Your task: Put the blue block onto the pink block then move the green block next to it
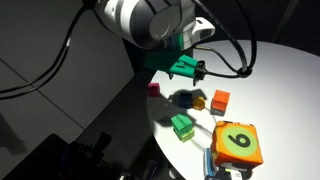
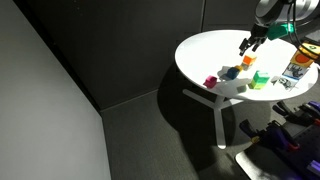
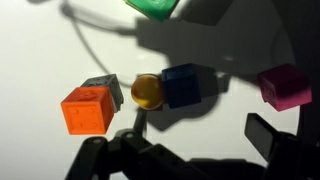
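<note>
- The blue block (image 3: 186, 85) sits on the white table (image 1: 270, 90). The yellow ball (image 3: 146, 91) is pressed against one side of it, and the pink block (image 3: 285, 86) stands apart on the other side.
- Your gripper (image 1: 198, 72) hangs above them, spread wide and empty.
- If you come down off-centre, a finger may clip the ball. That could roll it into the orange cube (image 3: 87, 110) or twist the blue block out of your grasp.
- The pink block's top is small, so a skewed release there could topple the blue block.

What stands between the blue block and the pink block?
Nothing visible does. In the wrist view, only bare table lies between the blue block and the pink block; the yellow ball is on the other side.
</note>
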Motion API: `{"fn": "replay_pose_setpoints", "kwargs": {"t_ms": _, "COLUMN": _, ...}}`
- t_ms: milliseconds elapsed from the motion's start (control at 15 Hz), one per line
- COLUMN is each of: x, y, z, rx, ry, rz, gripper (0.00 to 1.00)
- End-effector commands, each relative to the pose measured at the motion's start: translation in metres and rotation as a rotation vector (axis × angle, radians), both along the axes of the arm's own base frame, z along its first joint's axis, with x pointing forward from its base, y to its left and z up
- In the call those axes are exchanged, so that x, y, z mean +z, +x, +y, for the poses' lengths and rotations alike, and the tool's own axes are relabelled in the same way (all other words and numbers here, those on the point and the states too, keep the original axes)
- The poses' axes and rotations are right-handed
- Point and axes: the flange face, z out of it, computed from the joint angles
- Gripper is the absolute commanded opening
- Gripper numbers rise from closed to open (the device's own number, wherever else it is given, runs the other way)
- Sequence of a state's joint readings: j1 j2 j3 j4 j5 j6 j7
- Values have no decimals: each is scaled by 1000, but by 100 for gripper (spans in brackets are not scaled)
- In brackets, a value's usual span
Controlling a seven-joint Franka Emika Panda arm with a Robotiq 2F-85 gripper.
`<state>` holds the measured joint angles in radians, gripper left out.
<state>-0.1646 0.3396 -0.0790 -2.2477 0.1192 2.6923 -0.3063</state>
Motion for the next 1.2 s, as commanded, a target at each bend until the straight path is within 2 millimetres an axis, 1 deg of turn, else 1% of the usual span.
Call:
{"fn": "replay_pose_setpoints", "kwargs": {"t_ms": 0, "x": -16, "y": 25, "z": -9, "rx": 30, "ry": -6, "rz": 18, "gripper": 100}}
{"fn": "replay_pose_setpoints", "kwargs": {"t_ms": 200, "x": -29, "y": 35, "z": -12, "rx": 40, "ry": -7, "rz": 29, "gripper": 100}}
{"fn": "replay_pose_setpoints", "kwargs": {"t_ms": 400, "x": -43, "y": 41, "z": -15, "rx": 48, "ry": -9, "rz": 50, "gripper": 100}}
{"fn": "replay_pose_setpoints", "kwargs": {"t_ms": 867, "x": -69, "y": 41, "z": -18, "rx": 98, "ry": -9, "rz": 100, "gripper": 100}}
{"fn": "replay_pose_setpoints", "kwargs": {"t_ms": 1133, "x": -82, "y": 41, "z": -16, "rx": 142, "ry": -4, "rz": 105, "gripper": 100}}
